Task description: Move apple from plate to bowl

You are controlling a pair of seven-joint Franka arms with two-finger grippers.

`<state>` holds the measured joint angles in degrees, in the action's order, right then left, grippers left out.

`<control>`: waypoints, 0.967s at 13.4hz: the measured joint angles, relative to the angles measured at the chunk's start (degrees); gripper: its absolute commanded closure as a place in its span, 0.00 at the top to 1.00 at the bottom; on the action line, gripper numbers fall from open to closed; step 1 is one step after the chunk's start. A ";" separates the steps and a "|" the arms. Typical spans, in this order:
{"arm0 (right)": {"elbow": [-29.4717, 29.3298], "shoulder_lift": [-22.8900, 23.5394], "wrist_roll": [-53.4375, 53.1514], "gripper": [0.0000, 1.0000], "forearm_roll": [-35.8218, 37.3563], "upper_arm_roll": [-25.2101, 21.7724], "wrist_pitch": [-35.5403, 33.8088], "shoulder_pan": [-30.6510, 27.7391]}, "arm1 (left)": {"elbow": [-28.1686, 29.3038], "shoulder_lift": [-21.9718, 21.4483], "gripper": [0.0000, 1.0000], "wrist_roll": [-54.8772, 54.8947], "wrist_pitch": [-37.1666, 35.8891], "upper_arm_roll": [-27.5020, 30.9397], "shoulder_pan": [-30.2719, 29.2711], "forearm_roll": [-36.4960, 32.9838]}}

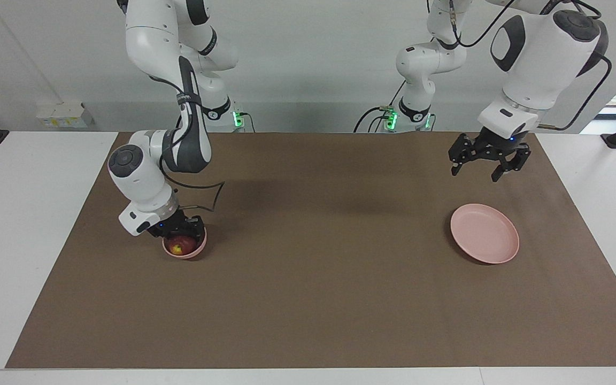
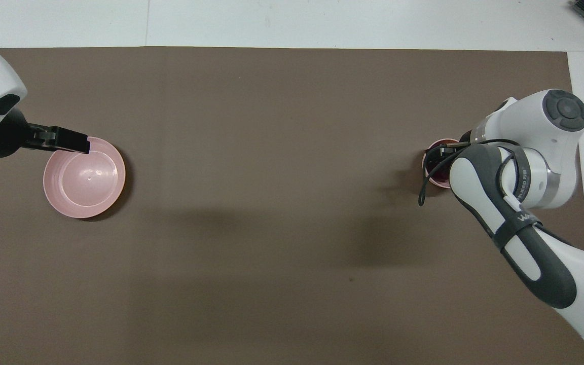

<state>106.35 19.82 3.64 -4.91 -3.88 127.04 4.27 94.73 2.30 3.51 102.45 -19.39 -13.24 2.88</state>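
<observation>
So, starting at the right arm's end of the desk [image 1: 19, 240]: the right gripper [image 1: 182, 233] is down inside the bowl [image 1: 201, 247], a small deep round pale pink one w/ a smooth wall. The apple [image 1: 179, 246] sits in that bowl, dark red w/ a yellowish patch on its side, right under the gripper. This gripper is open.

The bowl stands on the brown matte mat [image 1: 308, 278], well in from the mat's edge. The mid mat is flat, bare and wide, only soft arm shadows on it.

Toward the left arm's end lies the plate [image 1: 484, 233]: flat, round, pale pink, low rim, nothing on it. The left gripper [image 1: 483, 170] hangs in the air above the mat by the plate's rim, open, holding nothing.

From overhead, the right arm's wrist covers most of the bowl [image 2: 430, 157]; only the facing view shows the apple clearly. Overhead the left gripper [image 2: 83, 146] overlaps the plate [image 2: 84, 192] rim; the facing view shows it well up off it.
</observation>
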 measured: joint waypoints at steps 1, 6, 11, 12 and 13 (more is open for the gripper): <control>-0.47 -0.47 0.00 1.00 0.00 0.00 -0.02 0.07 | 0.00 0.00 1.00 0.00 0.02 0.09 -0.03 0.00; -1.60 -7.05 -2.48 1.00 0.16 -0.11 -4.40 0.11 | -0.65 -0.06 1.00 0.00 0.12 0.25 -1.08 0.00; -3.75 -14.74 -5.47 1.00 3.40 -0.12 -14.99 0.30 | -5.05 -0.71 1.00 0.01 -5.31 2.49 0.98 -0.01; -5.27 -16.49 -5.55 1.00 3.71 -0.19 -18.72 0.28 | -6.79 -0.93 1.00 0.02 -7.71 6.12 4.38 0.00; -6.75 -18.14 -5.66 1.00 3.85 -0.28 -22.07 0.19 | -8.61 -1.14 1.00 0.02 -10.04 10.11 8.04 -0.01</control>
<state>99.61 1.68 -2.01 -1.06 -4.16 104.97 4.46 86.12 1.16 3.53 92.41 -9.28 -5.20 2.87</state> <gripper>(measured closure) 0.000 0.000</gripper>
